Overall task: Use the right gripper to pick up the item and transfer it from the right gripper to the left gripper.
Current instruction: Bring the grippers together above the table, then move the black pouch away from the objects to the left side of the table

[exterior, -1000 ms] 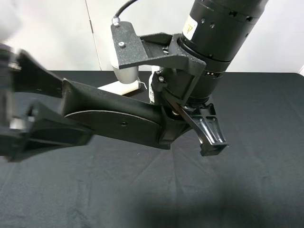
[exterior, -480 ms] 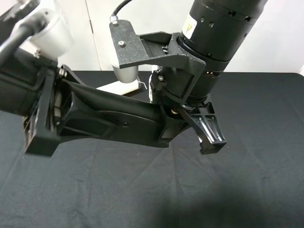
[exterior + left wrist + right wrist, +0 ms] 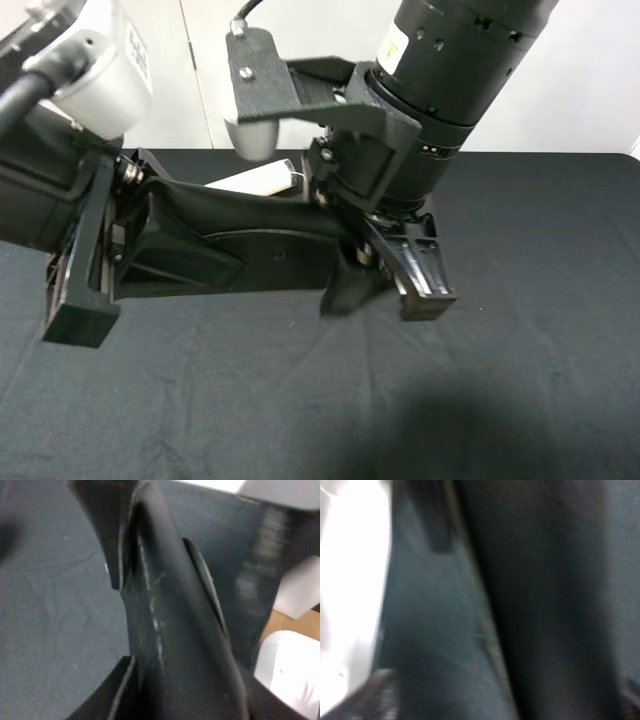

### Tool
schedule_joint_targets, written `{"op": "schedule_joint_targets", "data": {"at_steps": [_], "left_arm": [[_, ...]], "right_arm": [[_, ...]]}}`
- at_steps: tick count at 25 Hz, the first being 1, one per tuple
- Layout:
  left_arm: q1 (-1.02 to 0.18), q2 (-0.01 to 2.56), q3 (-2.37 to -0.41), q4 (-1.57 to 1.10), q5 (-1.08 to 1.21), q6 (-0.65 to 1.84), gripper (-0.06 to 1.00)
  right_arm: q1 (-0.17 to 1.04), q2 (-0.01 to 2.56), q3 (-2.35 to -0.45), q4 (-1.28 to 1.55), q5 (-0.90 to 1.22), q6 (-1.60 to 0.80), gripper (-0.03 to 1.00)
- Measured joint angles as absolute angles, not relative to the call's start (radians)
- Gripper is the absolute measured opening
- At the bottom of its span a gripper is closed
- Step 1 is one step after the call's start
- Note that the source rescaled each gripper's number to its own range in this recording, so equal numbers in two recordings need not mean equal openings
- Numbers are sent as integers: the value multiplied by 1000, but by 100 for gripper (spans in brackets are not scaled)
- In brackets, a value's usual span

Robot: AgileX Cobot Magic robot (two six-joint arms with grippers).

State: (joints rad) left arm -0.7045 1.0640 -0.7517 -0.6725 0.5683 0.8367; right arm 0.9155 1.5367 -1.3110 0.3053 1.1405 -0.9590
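White tube (image 3: 262, 178) on black cloth (image 3: 540, 380)

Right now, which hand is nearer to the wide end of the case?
Left. The left hand is at the wide end of the case; the right hand is at the opposite, narrow end.

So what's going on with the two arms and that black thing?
A handover in mid-air. The long black wedge-shaped leather-like case hangs above the black tablecloth between both arms. The left gripper has its fingers either side of one end, apparently clamped; the right gripper is at the other end, opening to let go.
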Motion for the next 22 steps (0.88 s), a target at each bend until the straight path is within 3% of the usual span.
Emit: {"op": "schedule_joint_targets", "data": {"at_steps": [2,4,11,22], "left_arm": [[-704,1065,-752,-672,559,837,4],[-704,1065,-752,-672,557,837,3],[-704,1065,-752,-674,551,837,3],[-704,1065,-752,-672,544,836,1]], "right_arm": [[915,1537,-1311,315,1139,-908,93],[915,1537,-1311,315,1139,-887,98],[915,1476,-1311,241,1166,-846,100],[888,1310,-1311,-67,1217,-538,100]]}}
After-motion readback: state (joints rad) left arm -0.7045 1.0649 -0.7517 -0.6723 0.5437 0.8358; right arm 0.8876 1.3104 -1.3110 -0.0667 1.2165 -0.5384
